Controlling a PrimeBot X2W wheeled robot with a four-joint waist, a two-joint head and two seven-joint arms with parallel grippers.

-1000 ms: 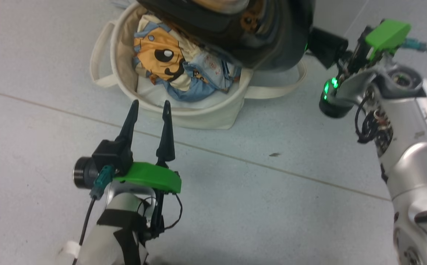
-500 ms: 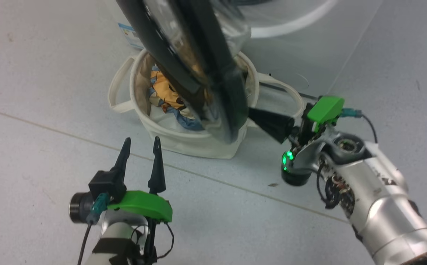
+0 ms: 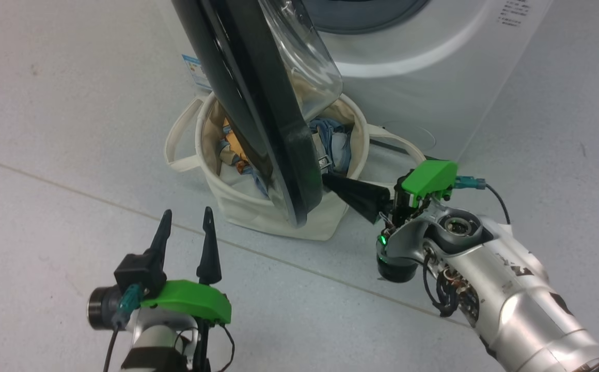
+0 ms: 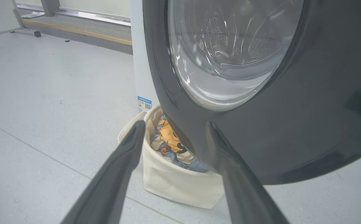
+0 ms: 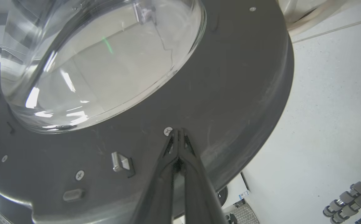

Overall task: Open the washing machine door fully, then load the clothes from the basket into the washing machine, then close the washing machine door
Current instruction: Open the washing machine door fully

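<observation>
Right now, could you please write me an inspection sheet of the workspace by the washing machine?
Surface: grey floor, one seam line.
Job's things: washing machine door standing open over the basket; clothes inside it; washing machine behind.
Clutter: nothing seen.
Grippers: left gripper open above floor, short of the basket; right gripper shut, tips at the door's inner face.
Cables: teal-plugged cable at right wrist.
Surroundings: wheeled frame at far wall.

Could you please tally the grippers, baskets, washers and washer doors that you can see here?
Grippers: 2 (left gripper, right gripper)
Basket: 1
Washer: 1
Door: 1
Total: 5
</observation>
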